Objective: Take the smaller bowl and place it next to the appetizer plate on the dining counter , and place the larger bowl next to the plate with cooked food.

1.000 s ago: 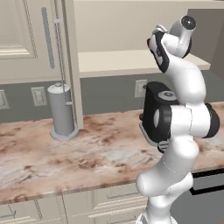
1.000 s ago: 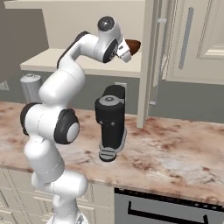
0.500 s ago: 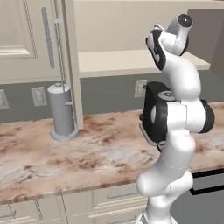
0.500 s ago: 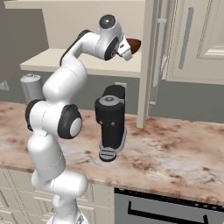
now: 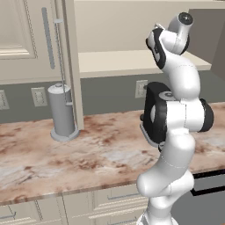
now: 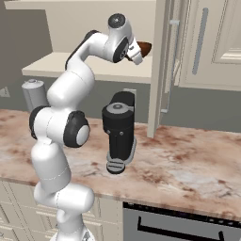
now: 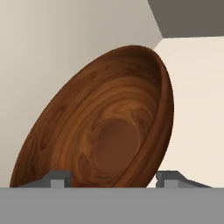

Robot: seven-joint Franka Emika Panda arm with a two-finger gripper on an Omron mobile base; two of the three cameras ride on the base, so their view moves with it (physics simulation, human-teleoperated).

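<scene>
Reaching high into the open wall cabinet at upper centre of the right base view, gripper (image 6: 140, 51) against a reddish-brown wooden bowl (image 6: 144, 47) on the shelf. In the hand view, bowl (image 7: 105, 131) looming across the middle, 2 fingertips (image 7: 56, 178) flanking its lower rim, spread apart; contact impossible to tell. Below, black coffee machine (image 6: 119, 131) on marbled wall counter (image 6: 188, 164); grey canister (image 5: 62, 110) at left.

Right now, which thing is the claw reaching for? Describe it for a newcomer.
Look up at the open cream wall cabinet shelf above the marbled stone counter. At the claw sits a round reddish-brown wooden bowl, unlike the black coffee machine below.
</scene>
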